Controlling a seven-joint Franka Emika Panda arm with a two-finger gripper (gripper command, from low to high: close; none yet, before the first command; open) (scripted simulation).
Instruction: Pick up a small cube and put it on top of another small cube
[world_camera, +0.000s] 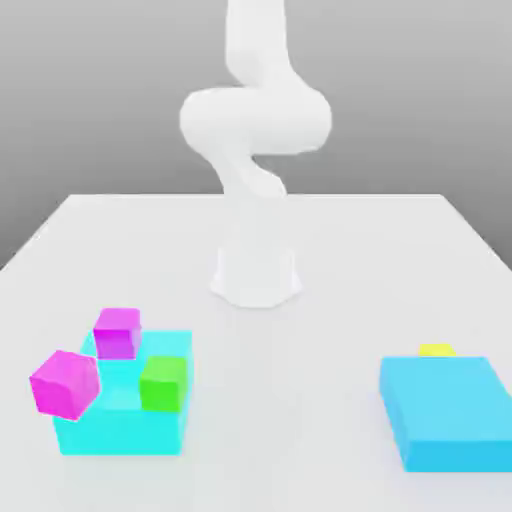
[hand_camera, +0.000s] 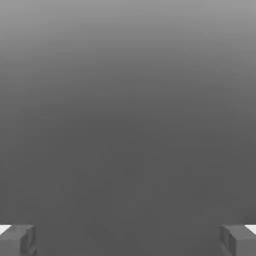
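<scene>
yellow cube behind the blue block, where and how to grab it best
Probably by two opposite side faces, coming from straight above: the yellow cube shows its top past the far edge of the blue block, which screens its near face. The open gripper should straddle it.

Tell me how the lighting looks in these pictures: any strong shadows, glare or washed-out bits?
Exterior view: bright, flat light; the white arm nearly melts into the pale table, and no strong shadows fall beside the cyan block or blue block. Hand view: a dim grey gradient, lighter toward one edge, no glare.
</scene>
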